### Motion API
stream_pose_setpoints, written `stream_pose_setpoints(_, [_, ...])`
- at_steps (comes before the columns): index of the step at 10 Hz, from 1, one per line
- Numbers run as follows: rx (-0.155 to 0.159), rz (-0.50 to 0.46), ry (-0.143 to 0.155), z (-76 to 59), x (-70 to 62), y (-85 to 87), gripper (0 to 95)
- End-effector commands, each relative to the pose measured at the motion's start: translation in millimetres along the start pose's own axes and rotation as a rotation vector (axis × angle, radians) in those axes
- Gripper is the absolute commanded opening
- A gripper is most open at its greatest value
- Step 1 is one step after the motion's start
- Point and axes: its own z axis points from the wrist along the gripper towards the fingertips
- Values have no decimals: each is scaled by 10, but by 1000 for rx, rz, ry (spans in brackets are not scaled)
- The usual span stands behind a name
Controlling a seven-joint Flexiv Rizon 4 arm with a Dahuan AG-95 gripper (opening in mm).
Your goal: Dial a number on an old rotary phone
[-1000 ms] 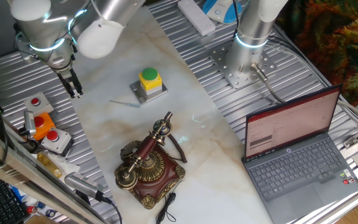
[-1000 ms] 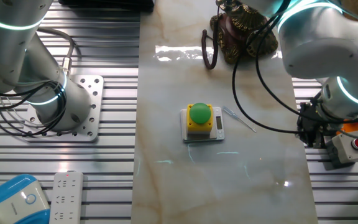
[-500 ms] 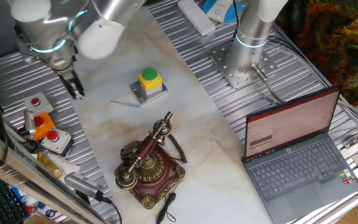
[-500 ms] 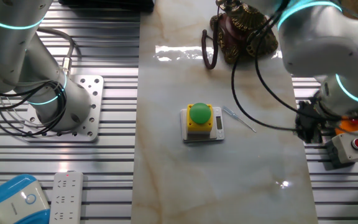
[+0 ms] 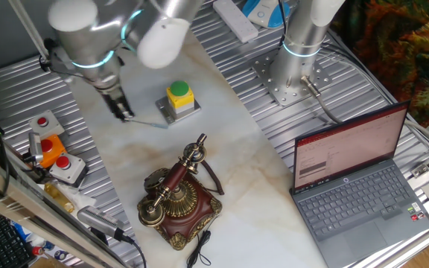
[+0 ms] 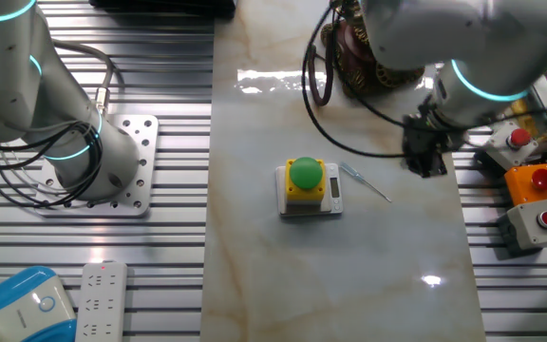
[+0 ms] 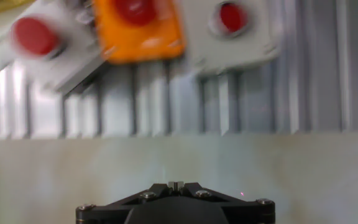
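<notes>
The old rotary phone [image 5: 177, 197], dark red-brown wood with brass trim and its handset on the cradle, stands on the marble slab near the front edge. It shows at the top of the other fixed view [image 6: 368, 43], partly behind the arm. My gripper [image 5: 121, 112] hangs over the marble beside the yellow box, well away from the phone. It also shows in the other fixed view [image 6: 428, 163]. In the hand view the fingertips [image 7: 176, 185] are pressed together with nothing between them. The phone is out of the hand view.
A yellow box with a green button [image 5: 179, 97] stands mid-slab, a thin clear stick [image 5: 147, 123] beside it. Grey and orange boxes with red buttons [image 5: 51, 149] lie on the ribbed left side. An open laptop [image 5: 348, 179] and the arm base [image 5: 300, 52] are at the right.
The arm has swung from the ribbed area by the button boxes onto the marble, toward the yellow box. The gripper stays shut. The phone has not moved.
</notes>
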Motion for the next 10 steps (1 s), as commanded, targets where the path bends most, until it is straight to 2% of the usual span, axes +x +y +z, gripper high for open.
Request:
stream_pose_setpoints(1, [-10,-66,2,-8,97,135,0])
stream_pose_setpoints(10, [-2,-65,-2,-8,97,134,0])
